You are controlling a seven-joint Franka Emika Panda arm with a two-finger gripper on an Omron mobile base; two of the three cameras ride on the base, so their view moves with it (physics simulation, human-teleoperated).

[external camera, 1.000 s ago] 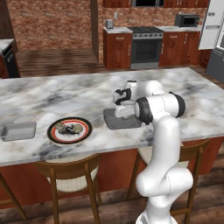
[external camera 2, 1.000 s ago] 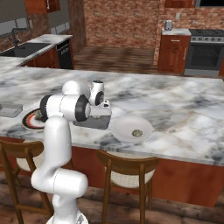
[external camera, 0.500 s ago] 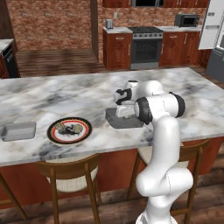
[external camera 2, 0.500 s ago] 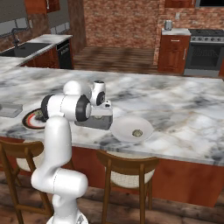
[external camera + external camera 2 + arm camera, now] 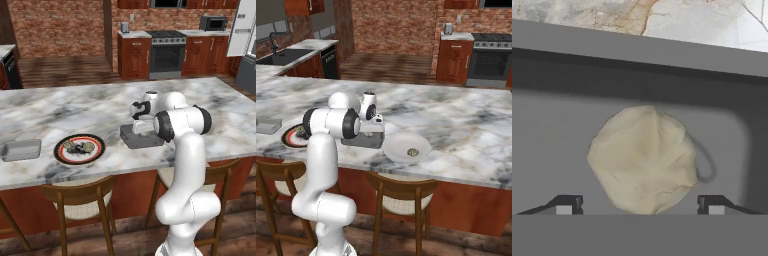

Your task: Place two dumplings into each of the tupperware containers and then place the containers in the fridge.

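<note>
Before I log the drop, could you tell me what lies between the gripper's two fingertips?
In the hand view, a dumpling lies between the open gripper's fingertips, resting on the floor of the larger tupperware container, its sides clear of both tips.

Matt grey plastic tub (image 5: 557,125) (creased dumpling (image 5: 643,159))

This is a kitchen. It has a big marble table (image 5: 60,107), a stove (image 5: 167,52), a sink (image 5: 278,56), a microwave (image 5: 212,22) and brick walls (image 5: 55,27).
</note>
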